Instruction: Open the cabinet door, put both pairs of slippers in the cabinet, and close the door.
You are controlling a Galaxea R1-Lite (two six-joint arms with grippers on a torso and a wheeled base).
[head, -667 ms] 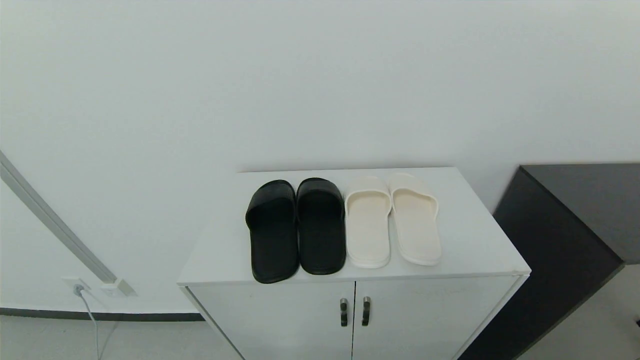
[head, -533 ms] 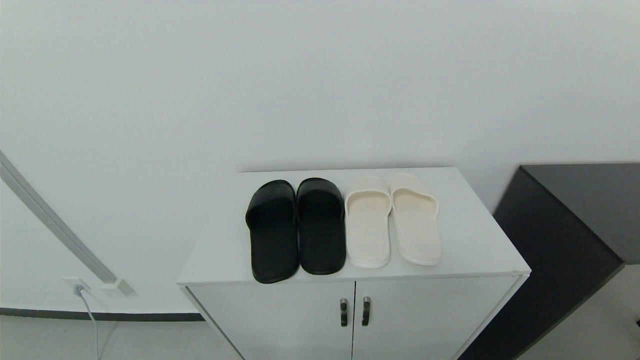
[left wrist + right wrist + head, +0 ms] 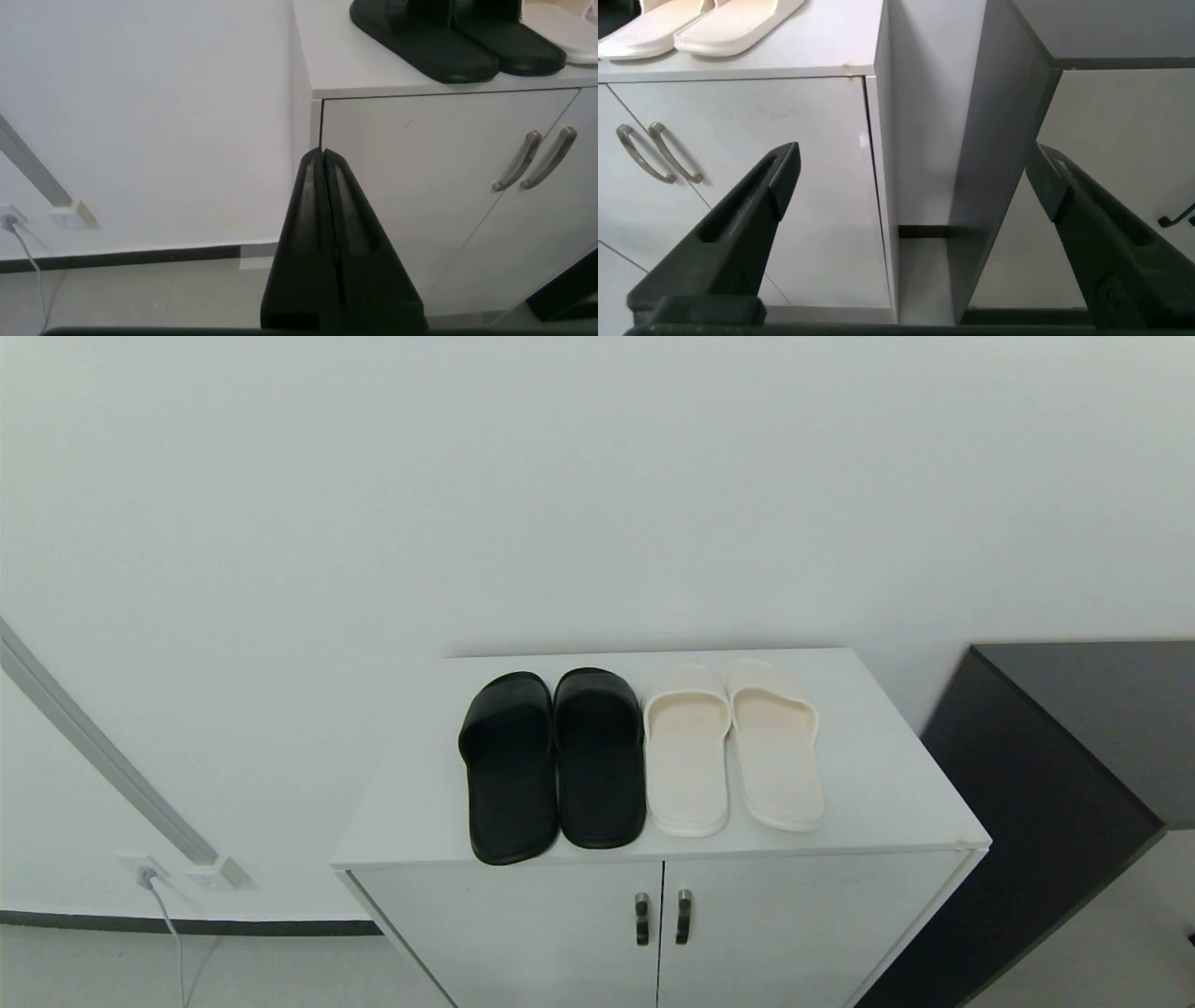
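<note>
Head view, nothing's budged lately: black slippers (image 3: pixel 553 761) and cream slippers (image 3: pixel 733 747) sit side by side at the cabinet (image 3: pixel 887 793) top's front edge, doors (image 3: pixel 523 933) closed. Left gripper (image 3: pixel 323 159) is pinched together, right gripper (image 3: pixel 912 161) spread wide, so door-opening hasn't started.

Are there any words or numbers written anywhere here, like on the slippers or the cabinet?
None: no word, number, label or sign can be read in any view.
The black slippers, the white slippers, the cabinet and the wall all look plain.
</note>
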